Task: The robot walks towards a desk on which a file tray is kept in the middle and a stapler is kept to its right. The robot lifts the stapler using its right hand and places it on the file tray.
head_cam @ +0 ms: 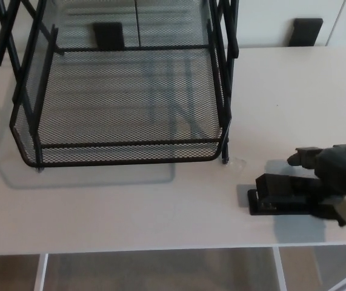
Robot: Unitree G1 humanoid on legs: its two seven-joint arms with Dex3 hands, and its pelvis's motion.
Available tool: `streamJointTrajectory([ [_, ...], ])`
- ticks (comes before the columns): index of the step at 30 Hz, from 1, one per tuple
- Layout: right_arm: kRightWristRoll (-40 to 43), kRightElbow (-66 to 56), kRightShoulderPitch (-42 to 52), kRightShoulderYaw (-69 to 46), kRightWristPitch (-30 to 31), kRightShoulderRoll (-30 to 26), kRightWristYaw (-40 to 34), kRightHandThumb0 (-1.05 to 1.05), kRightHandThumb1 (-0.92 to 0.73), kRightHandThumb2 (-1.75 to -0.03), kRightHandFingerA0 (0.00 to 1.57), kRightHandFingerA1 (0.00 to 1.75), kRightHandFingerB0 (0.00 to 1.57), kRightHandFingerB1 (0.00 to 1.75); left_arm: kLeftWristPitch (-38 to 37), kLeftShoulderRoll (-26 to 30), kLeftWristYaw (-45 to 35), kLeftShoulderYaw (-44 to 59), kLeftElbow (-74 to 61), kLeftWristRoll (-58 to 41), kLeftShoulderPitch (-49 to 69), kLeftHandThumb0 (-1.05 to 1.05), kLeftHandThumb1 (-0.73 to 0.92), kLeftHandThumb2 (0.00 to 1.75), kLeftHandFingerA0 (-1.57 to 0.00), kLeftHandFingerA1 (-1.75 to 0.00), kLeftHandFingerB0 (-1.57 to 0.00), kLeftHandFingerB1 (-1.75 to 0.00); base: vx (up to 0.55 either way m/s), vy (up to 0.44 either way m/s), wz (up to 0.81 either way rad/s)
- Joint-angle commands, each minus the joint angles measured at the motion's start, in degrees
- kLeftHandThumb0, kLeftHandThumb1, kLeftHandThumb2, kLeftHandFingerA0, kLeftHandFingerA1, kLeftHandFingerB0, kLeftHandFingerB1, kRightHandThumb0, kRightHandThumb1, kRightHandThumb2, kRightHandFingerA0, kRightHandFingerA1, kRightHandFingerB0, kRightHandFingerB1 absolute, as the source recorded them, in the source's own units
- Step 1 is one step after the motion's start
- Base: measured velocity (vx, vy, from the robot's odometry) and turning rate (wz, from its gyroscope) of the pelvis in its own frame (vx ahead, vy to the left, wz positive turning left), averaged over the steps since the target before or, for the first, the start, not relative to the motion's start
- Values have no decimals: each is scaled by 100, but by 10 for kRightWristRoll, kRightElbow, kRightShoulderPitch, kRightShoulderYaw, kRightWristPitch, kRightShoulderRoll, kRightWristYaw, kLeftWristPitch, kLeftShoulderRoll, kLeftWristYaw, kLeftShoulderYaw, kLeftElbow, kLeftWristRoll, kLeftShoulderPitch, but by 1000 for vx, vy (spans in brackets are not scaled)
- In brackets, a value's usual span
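your right hand [333,179] sits over the right end of the stapler [279,195], which lies flat on the desk [160,206] by the near edge, just right of the file tray [124,159]. the fingers [303,158] look spread, one standing clear on the far side, with nothing held yet. centre the stapler's body between thumb and fingers, close firmly, then lift high enough to clear the tray's near rim before you carry it left.

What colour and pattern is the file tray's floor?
Black wire mesh with fine openings. The file tray shows best in the head view, the only one here.
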Motion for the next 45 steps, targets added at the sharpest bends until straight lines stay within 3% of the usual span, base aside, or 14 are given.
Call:
streamJointTrajectory([
  [1, -82, 70, 55, 4, -82, 29, -251, -16, -74, -67, 92, 163, 75, 49, -43, -4, -9, -11, 14, 6, -11, -73, 81, 71, -39, -90, -21, -71, 0, 0, 0],
  [7, -104, 98, 69, 14, -141, 23, -362, -29, -64, -61, 94, 134, 95, 69, -47, -7, -4, -21, 13, 17, 1, -77, 82, 71, -38, -91, -19, -71, 0, 0, 0],
  [8, -108, 110, 70, 16, -153, 26, -395, -25, -62, -59, 91, 92, 92, 85, -46, -8, -6, -20, 13, 15, 3, -78, 82, 72, -34, -97, -17, -77, 0, 0, 0],
  [9, -108, 115, 71, 18, -162, 26, -407, -18, -63, -69, 83, 135, 86, 110, -46, -8, -6, -19, 13, 14, 4, -78, 81, 72, -38, -95, -18, -74, 0, 0, 0],
  [14, -93, 119, 79, 8, -179, 34, -427, -19, -64, -73, 92, 126, 82, 125, -45, -8, 1, -19, 20, 13, 4, -74, 81, 73, -40, -95, -19, -73, 0, 0, 0],
  [19, -84, 126, 89, 1, -207, 37, -459, -14, -62, -75, 88, 165, 78, 144, -44, -7, 3, -19, 27, 11, 5, -76, 80, 72, -38, -94, -19, -73, 0, 0, 0],
  [32, -18, 70, 97, -112, -209, 46, -473, -14, -73, -81, 91, 173, 80, 147, -43, -4, 15, -14, 45, 7, 18, -73, 82, 75, -40, -95, -19, -73, 0, 0, 0],
  [33, -11, 53, 92, -131, -201, 44, -459, -22, -61, -105, 122, 136, 95, 117, -45, -4, 16, -14, 47, 8, 18, -75, 82, 77, -38, -104, -17, -78, 0, 0, 0],
  [34, -2, 52, 88, -144, -218, 40, -464, -8, -62, -99, 95, 165, 85, 136, -47, -3, 9, -13, 48, 6, 20, -75, 83, 75, -38, -98, -17, -75, 0, 0, 0],
  [38, 28, 32, 44, -204, -224, 25, -420, -15, -56, -112, 94, 166, 83, 140, -47, -3, 3, -11, 51, 2, 24, -75, 81, 75, -37, -98, -17, -74, 0, 0, 0],
  [39, 40, 19, 27, -221, -215, 28, -398, -20, -52, -113, 122, 138, 95, 119, -48, -4, 4, -11, 50, 2, 25, -75, 81, 75, -36, -97, -17, -74, 0, 0, 0],
  [40, 43, 13, 14, -232, -209, 33, -389, -21, -66, -91, 90, 171, 78, 149, -46, -6, 4, -9, 51, 0, 25, -74, 80, 75, -37, -99, -18, -75, 0, 0, 0],
  [43, 50, 0, -38, -258, -207, 51, -382, -19, -67, -88, 91, 174, 80, 152, -48, -8, 7, -10, 52, 1, 27, -73, 82, 76, -35, -97, -17, -75, 0, 0, 0],
  [45, 53, -1, -76, -265, -212, 54, -369, -26, -57, -109, 122, 138, 102, 126, -49, -9, 12, -13, 56, 5, 24, -73, 84, 75, -37, -97, -18, -74, 0, 0, 0],
])
